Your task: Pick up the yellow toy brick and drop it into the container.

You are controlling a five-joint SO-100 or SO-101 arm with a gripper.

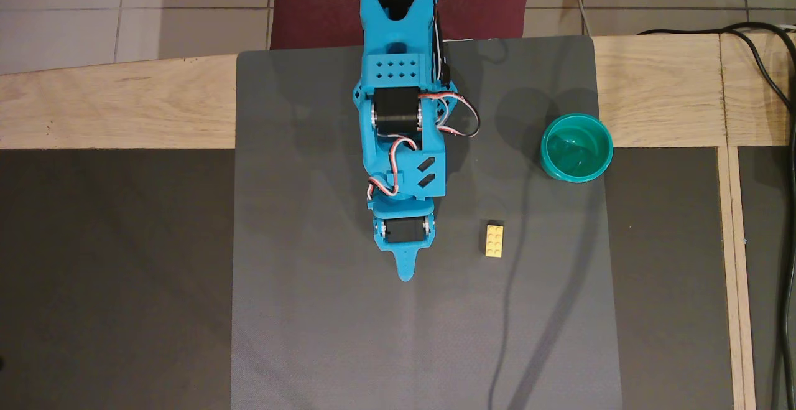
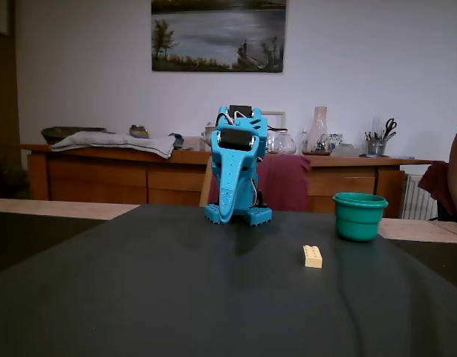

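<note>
Folding compactly over the grey textured mat [image 1: 348, 335] on the tabletop [image 1: 112, 105], blue plastic arm [image 1: 401, 86] pointing its gripper [image 1: 405, 273] downward, jaws seemingly together, holding nothing. Sitting far right in the overhead view, glossy round teal container [image 1: 577, 147]. Lying studs-up near it, just right of the gripper, small yellow toy brick [image 1: 494, 240].

Overhead top-down; fixed low frontal view.
</note>
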